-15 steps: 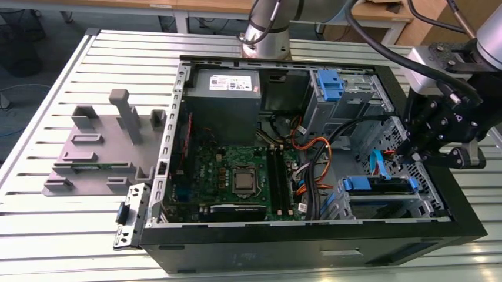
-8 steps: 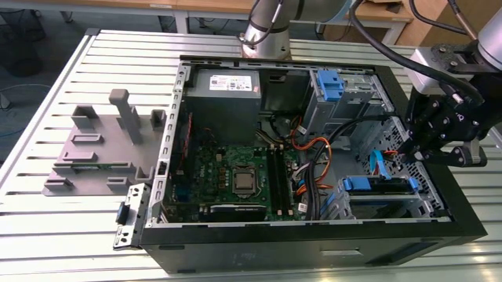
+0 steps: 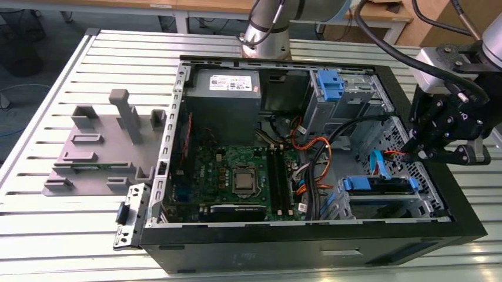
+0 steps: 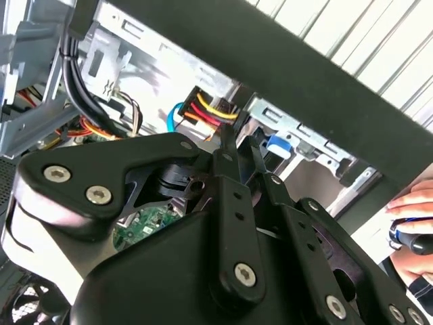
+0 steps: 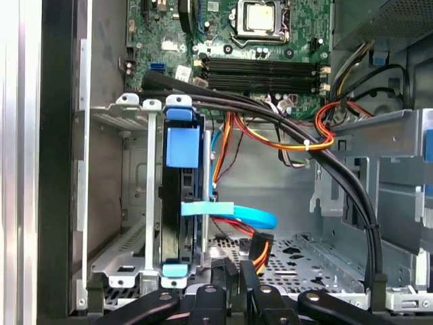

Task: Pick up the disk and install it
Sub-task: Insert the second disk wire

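**Tool hangs at the edge of an open PC case, disk seated in its bay**

An open computer case (image 3: 306, 235) lies on its side on a slatted metal desk (image 3: 63, 235), motherboard (image 3: 235, 176) up. The black tool (image 3: 429, 154) hangs over the case's wall on the exterior view's right, just above the drive cage (image 3: 408, 141). In the second wrist view its slim fingers (image 4: 226, 152) appear drawn close together with nothing between them, their tips near a bundle of red, yellow and black wires (image 4: 210, 112) and a blue cable (image 4: 177, 112).

The disk (image 5: 183, 203) stands on edge in the bay (image 5: 135, 203) at the case's front corner, framed by its blue bracket (image 5: 183, 145); in the exterior view it sits low at the right, its blue rim (image 3: 380, 183) showing. A flat blue cable (image 5: 233, 211) crosses beside it, and black and orange wires (image 5: 318, 139) arc over the case floor toward the memory slots (image 5: 264, 66).

A grey power supply (image 3: 227, 85) fills the far corner, a blue latch (image 3: 331, 88) near it. Grey fixtures (image 3: 102, 147) stand on the desk on the exterior view's left. A person's hand (image 4: 414, 206) rests beyond the case wall in the second wrist view.
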Available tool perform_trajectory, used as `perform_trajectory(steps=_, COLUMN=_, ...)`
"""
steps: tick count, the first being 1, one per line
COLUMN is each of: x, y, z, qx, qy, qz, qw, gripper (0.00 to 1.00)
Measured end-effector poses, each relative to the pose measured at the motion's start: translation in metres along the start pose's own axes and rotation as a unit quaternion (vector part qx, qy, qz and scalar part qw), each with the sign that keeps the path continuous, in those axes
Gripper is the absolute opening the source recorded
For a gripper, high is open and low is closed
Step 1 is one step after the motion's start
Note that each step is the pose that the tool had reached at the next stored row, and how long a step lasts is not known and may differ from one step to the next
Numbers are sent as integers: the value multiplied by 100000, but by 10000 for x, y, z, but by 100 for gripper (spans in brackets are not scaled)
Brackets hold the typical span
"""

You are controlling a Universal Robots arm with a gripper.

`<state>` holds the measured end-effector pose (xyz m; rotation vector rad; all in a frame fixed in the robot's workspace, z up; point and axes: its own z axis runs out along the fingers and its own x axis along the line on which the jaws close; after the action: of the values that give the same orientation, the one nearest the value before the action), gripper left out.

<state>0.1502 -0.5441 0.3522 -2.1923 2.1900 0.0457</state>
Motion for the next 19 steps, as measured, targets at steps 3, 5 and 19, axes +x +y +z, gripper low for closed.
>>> perform_trajectory(steps=3, x=2, y=-25, z=34, qx=-26, qy=93, qz=29, qw=100000, gripper=23)
perform_trajectory(steps=5, x=3, y=-28, z=61, qx=-34, qy=186, qz=86, qw=100000, gripper=23)
perform_trajectory(steps=19, x=9, y=54, z=165, qx=-28, qy=758, qz=245, qw=99997, gripper=23)
